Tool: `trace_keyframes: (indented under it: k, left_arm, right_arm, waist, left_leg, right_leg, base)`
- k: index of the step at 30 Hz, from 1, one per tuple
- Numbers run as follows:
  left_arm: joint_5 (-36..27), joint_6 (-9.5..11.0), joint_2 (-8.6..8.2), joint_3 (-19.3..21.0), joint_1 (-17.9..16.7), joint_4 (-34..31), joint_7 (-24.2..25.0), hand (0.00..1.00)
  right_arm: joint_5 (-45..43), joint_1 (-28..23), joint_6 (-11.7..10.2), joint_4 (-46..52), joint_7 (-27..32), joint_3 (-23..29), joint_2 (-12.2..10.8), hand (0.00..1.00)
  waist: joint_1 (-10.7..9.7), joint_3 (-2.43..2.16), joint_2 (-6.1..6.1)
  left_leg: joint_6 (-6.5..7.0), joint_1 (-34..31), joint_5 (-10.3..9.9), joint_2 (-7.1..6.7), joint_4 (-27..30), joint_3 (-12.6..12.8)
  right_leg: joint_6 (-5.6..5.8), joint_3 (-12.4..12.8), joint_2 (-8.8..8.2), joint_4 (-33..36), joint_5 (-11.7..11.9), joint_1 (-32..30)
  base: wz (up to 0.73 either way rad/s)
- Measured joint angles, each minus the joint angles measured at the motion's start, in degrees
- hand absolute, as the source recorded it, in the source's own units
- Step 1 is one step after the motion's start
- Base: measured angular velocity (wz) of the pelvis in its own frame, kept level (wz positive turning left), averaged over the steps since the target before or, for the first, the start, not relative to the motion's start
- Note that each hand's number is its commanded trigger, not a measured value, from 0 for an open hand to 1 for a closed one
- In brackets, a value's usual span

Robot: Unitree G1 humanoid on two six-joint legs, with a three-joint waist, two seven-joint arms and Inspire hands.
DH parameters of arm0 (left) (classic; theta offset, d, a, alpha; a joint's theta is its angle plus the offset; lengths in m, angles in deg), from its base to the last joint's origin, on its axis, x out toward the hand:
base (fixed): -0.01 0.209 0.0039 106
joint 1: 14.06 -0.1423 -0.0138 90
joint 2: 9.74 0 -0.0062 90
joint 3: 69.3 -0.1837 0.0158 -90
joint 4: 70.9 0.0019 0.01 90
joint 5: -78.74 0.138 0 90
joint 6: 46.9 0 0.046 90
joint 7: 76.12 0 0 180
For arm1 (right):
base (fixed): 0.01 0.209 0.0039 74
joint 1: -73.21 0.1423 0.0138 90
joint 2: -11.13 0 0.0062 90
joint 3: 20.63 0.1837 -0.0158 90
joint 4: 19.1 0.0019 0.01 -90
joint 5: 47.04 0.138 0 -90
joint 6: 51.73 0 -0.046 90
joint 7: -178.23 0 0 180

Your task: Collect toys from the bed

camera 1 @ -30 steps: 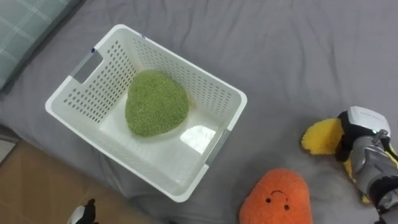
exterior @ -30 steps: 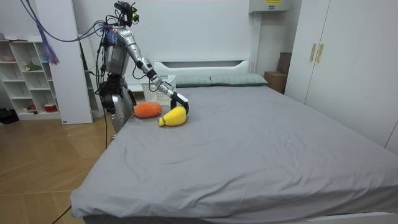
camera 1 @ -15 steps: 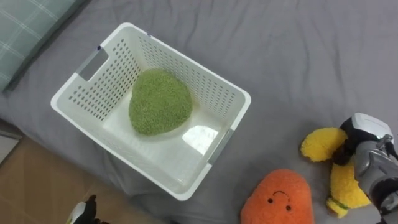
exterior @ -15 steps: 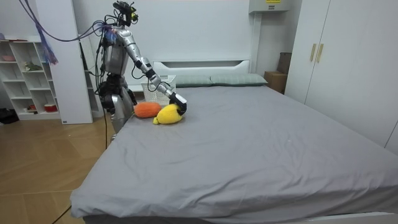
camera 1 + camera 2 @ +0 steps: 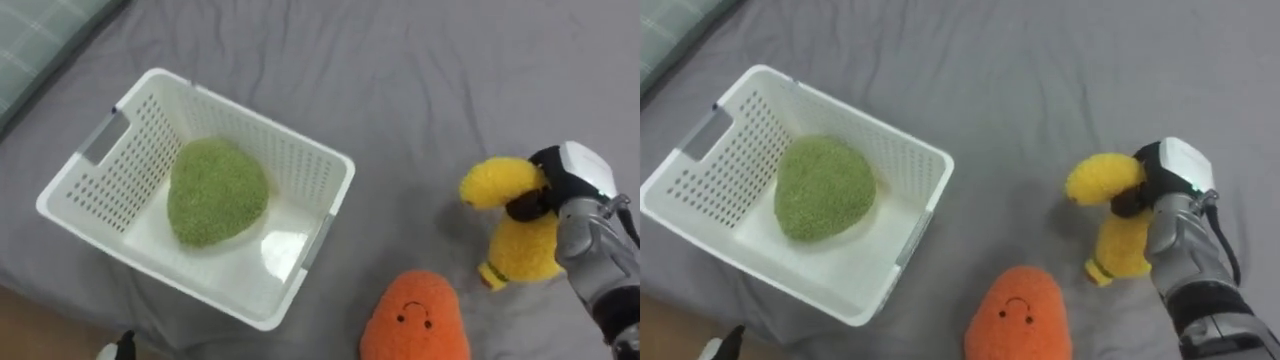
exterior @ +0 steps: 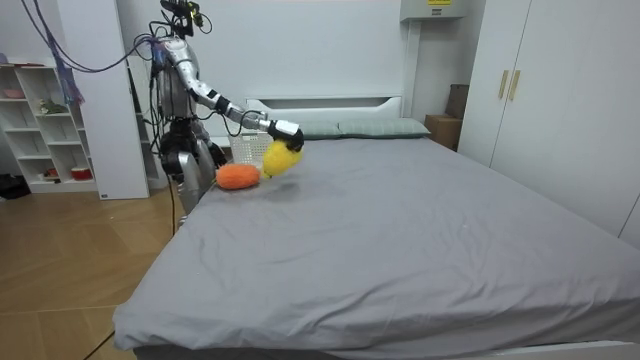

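Yellow plush toy (image 5: 520,250) is hanging in the right hand (image 5: 585,225), whose dark fingers are curling round it just below its rounded head, on the right of the scene. In the room view the toy (image 6: 278,158) is hovering clear of the grey bed (image 5: 400,80), while the robot is standing at the side of the bed on the room view's left, near the headboard, with its right arm reaching out over the mattress. A white perforated basket (image 5: 300,170) is sitting on the bed to the left, and a green plush toy (image 5: 215,190) is lying inside it. An orange plush toy (image 5: 410,320) with a small face is resting on the sheet at the near edge, between the basket and the right hand. A pale checked pillow (image 5: 40,40) is showing at the far left corner. A sliver of the left hand (image 5: 115,348) is peeking in at the near left edge; I cannot tell whether it is open or closed.
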Motion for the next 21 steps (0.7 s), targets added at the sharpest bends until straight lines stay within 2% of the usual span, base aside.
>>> trace_keyframes:
  k: [1,2,3,4,6,11,15,18,21]
  left_arm:
    - [-0.32,-0.25,-0.14,0.67,-0.40,0.08,0.00,0.00]
    - [-0.28,-0.45,-0.26,1.17,-0.56,0.12,-0.04,0.00]
    - [-0.12,-0.55,-0.72,2.84,-1.05,0.23,-0.07,0.00]
    - [-0.21,-0.65,-1.17,4.10,-1.67,0.27,-0.21,0.00]
    - [-0.26,-1.06,-1.66,5.04,-2.65,0.12,-0.74,0.00]
    - [-0.56,-1.67,-2.03,5.02,-3.37,-0.31,-1.91,0.00]
    - [-1.48,-1.71,-3.14,5.29,-4.24,-0.60,-2.53,0.00]
    - [0.37,-2.10,-4.42,7.36,-4.76,-1.17,-2.44,0.00]
    - [1.42,-2.60,-4.62,7.35,-4.77,-1.61,-2.02,0.00]
  right_arm:
    - [-0.53,-1.25,0.01,3.87,-0.15,0.48,0.00,1.00]
    - [-1.12,-2.05,0.10,5.80,-0.31,0.73,-0.03,1.00]
    - [-2.40,-4.15,0.55,10.17,-0.66,1.45,-0.20,1.00]
    - [-3.54,-5.63,0.61,13.79,-1.12,2.06,-0.61,1.00]
    - [-3.37,-7.14,0.96,18.15,-1.20,2.62,-1.35,1.00]
    - [-3.55,-7.81,1.15,25.02,-2.73,2.63,-1.40,1.00]
    - [-3.69,-7.82,1.22,32.14,-4.61,2.80,-1.86,1.00]
    - [-4.08,-7.83,1.23,37.10,-6.22,3.46,-3.98,1.00]
    - [-4.27,-7.82,1.24,39.67,-7.79,3.74,-6.10,1.00]
  waist:
    - [-0.82,-0.40,-0.15]
    - [-1.21,-0.42,-0.21]
    - [-1.42,-0.74,-0.50]
    - [-1.52,-0.80,-0.59]
    - [-1.67,-0.84,-0.51]
    - [-1.83,-0.97,-0.07]
    - [-1.91,-1.35,1.27]
    - [-1.79,-1.25,1.68]
    - [-1.53,-1.09,1.81]
  left_leg:
    - [0.03,0.63,0.02,0.01,-0.27,0.06]
    - [0.03,1.12,0.01,0.01,-0.31,0.10]
    - [0.04,2.14,0.01,0.07,-0.62,0.46]
    - [0.05,3.41,0.00,0.20,-1.01,1.01]
    - [0.08,4.82,-0.06,0.29,-1.41,1.43]
    - [-0.03,6.46,-0.16,0.55,-1.53,1.56]
    - [-0.06,8.07,-0.12,0.57,-1.71,1.76]
    - [-0.13,9.42,-0.18,0.66,-2.22,1.47]
    - [-0.13,9.95,-0.22,0.62,-2.22,1.38]
  right_leg:
    - [0.01,0.10,0.01,0.03,0.00,0.40]
    - [0.01,0.26,0.03,0.03,0.00,0.91]
    - [0.02,0.77,0.14,0.09,-0.01,1.64]
    - [0.02,1.49,0.27,0.06,0.00,2.52]
    - [0.03,1.59,0.35,-0.11,0.00,3.92]
    - [-0.09,2.00,0.65,-0.39,0.07,5.42]
    - [-0.09,2.21,0.70,-0.56,0.07,6.74]
    - [-0.03,2.27,0.83,-0.80,0.02,8.12]
    - [0.00,2.07,0.81,-0.85,0.00,8.87]
  base:
    - [-0.16]
    - [-0.09]
    - [-0.16]
    - [-0.19]
    - [-0.15]
    - [-0.03]
    - [0.00]
    - [0.00]
    - [0.03]
